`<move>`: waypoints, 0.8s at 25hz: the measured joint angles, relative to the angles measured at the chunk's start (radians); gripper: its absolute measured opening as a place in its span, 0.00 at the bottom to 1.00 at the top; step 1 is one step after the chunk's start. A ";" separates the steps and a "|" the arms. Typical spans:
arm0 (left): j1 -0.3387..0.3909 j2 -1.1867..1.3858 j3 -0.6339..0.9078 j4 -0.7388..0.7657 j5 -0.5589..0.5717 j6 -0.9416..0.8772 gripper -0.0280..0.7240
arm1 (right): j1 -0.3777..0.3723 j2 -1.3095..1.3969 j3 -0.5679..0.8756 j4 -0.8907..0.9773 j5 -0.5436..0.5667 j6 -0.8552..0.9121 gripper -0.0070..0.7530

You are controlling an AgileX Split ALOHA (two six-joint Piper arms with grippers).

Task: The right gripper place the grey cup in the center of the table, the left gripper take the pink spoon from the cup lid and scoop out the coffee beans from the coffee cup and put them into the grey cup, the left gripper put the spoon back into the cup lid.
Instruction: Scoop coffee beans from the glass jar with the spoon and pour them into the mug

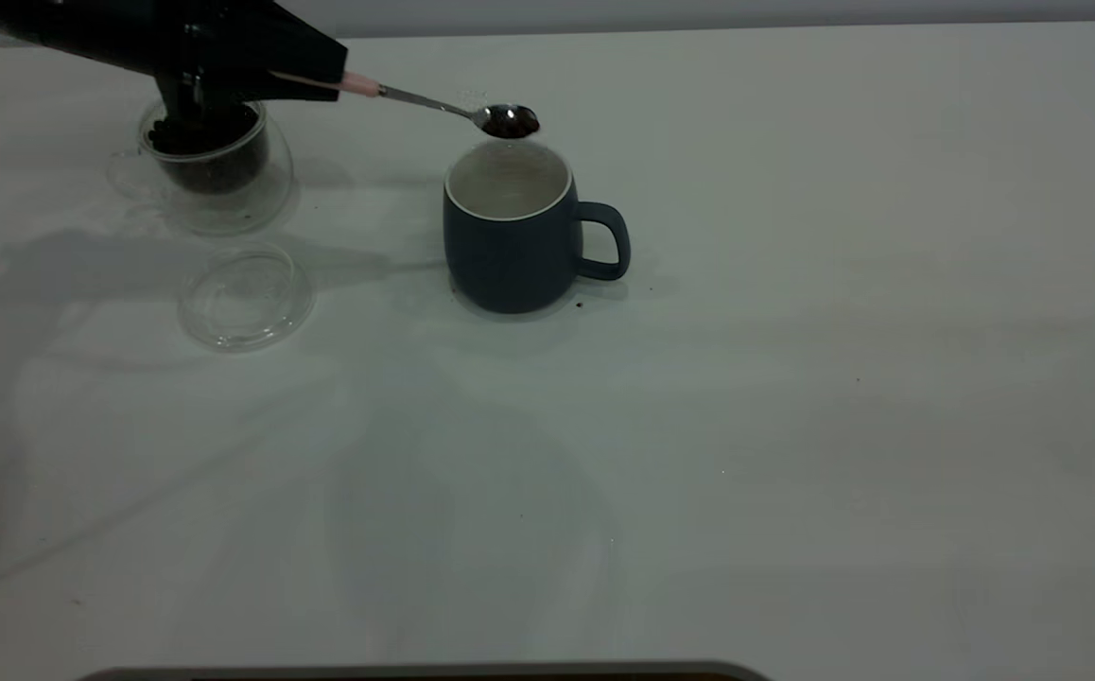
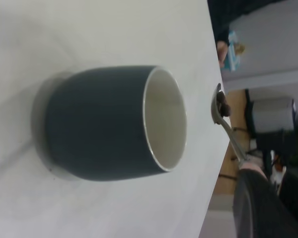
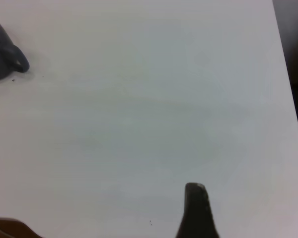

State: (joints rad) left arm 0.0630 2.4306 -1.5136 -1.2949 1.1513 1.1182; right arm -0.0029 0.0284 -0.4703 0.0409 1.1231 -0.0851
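Note:
The grey cup (image 1: 514, 236) stands upright near the middle of the table (image 1: 793, 397), its handle toward the right and its white inside showing no beans (image 2: 166, 119). My left gripper (image 1: 321, 76) is shut on the pink spoon (image 1: 458, 109) by its pink handle, at the back left. The spoon's bowl hovers level over the cup's far rim and carries coffee beans (image 1: 510, 121) (image 2: 222, 104). Under the left arm stands the coffee cup (image 1: 212, 175), holding dark beans. The cup lid (image 1: 245, 295) lies bare in front of it. My right gripper (image 3: 196, 203) hangs over open table, far right of the grey cup (image 3: 0, 54).
A dark speck (image 1: 579, 305) lies by the grey cup's base. A dark rounded edge (image 1: 415, 673) runs along the near side of the table. Beyond the table's far edge, the left wrist view shows furniture and a grey bin (image 2: 270, 116).

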 joint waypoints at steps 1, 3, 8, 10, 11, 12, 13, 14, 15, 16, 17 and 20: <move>-0.004 0.000 0.000 0.004 0.000 0.005 0.20 | 0.000 0.000 0.000 0.000 0.000 0.000 0.78; -0.010 0.000 0.000 0.005 0.000 0.025 0.20 | 0.000 0.000 0.000 0.000 0.000 0.000 0.78; -0.010 0.000 0.000 0.008 -0.031 0.063 0.20 | 0.000 0.000 0.000 0.000 0.000 0.000 0.78; -0.010 0.000 0.000 0.017 -0.051 0.080 0.20 | 0.000 0.000 0.000 0.000 0.000 0.000 0.78; -0.010 0.000 0.000 0.021 -0.063 0.089 0.20 | 0.000 0.000 0.000 0.000 0.000 0.000 0.78; -0.010 0.000 0.000 0.023 -0.073 0.105 0.20 | 0.000 0.000 0.000 0.000 0.000 0.000 0.78; -0.010 0.000 0.000 0.023 -0.085 0.123 0.20 | 0.000 0.000 0.000 0.000 0.000 0.000 0.78; -0.010 0.000 0.000 0.023 -0.095 0.145 0.20 | 0.000 0.000 0.000 0.000 0.000 0.000 0.78; -0.010 0.000 0.000 0.023 -0.102 0.168 0.20 | 0.000 0.000 0.000 0.000 0.000 0.000 0.78; -0.010 0.000 0.000 0.023 -0.107 0.195 0.20 | 0.000 0.000 0.000 0.000 0.000 0.000 0.78; -0.010 0.000 0.000 0.023 -0.115 0.221 0.20 | 0.000 0.000 0.000 0.000 0.000 0.000 0.78; -0.010 0.000 0.000 0.023 -0.125 0.307 0.20 | 0.000 0.000 0.000 0.000 0.000 0.000 0.78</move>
State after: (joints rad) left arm 0.0531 2.4306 -1.5136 -1.2718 1.0264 1.4248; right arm -0.0029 0.0284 -0.4703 0.0409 1.1231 -0.0851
